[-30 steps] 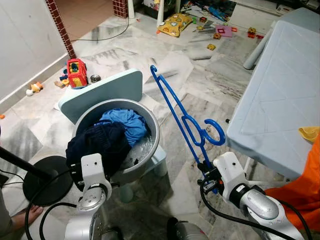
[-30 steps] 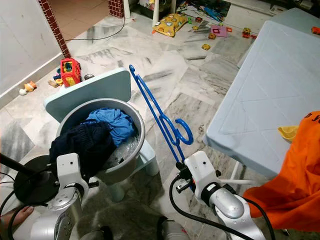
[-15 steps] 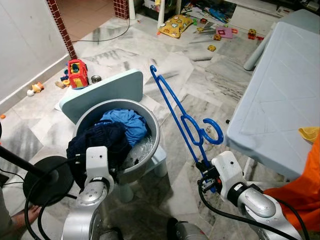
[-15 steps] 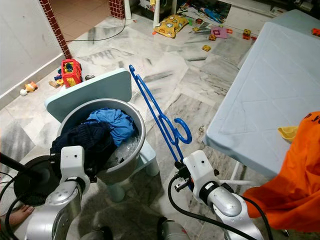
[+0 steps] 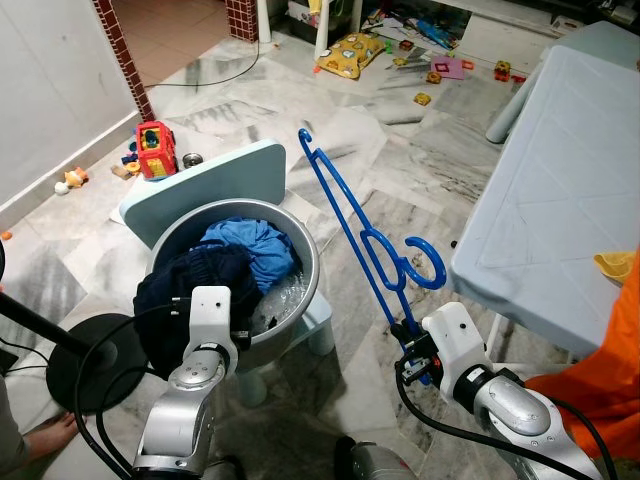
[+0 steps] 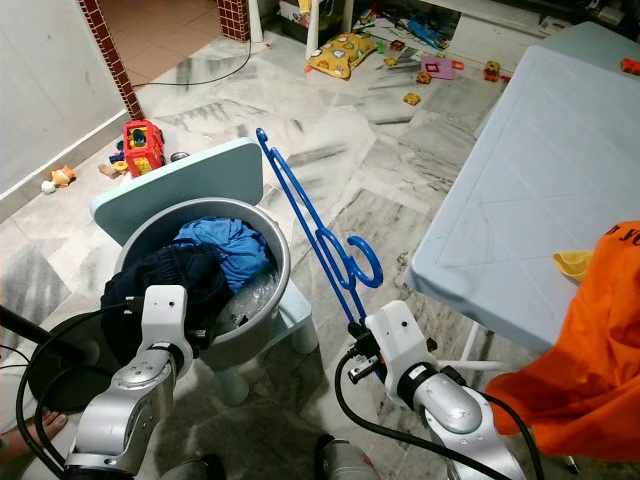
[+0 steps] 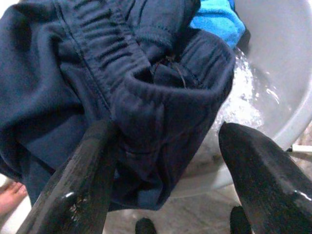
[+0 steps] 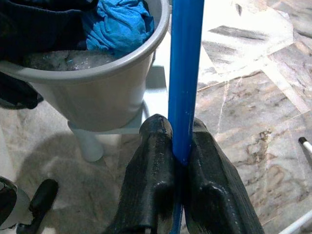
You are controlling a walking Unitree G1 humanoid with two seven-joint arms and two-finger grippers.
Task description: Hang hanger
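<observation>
Standing nearly unmoved from a second ago, the blue hanger (image 5: 365,235) rises from the right gripper (image 5: 412,352), clamped on its lower end, beside the grey basin (image 5: 303,300). Meanwhile the left gripper (image 7: 163,161) has advanced, fingers spread around the dark navy garment (image 5: 195,290) draped over the rim, likely preparing a grab.

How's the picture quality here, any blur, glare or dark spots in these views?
Left eye view: evenly lit and sharp; the blue hanger reads crisply. Left wrist view: the near fingers are soft, out of focus, and the navy garment is dark. Right wrist view: the floor is overexposed at the top.
</observation>
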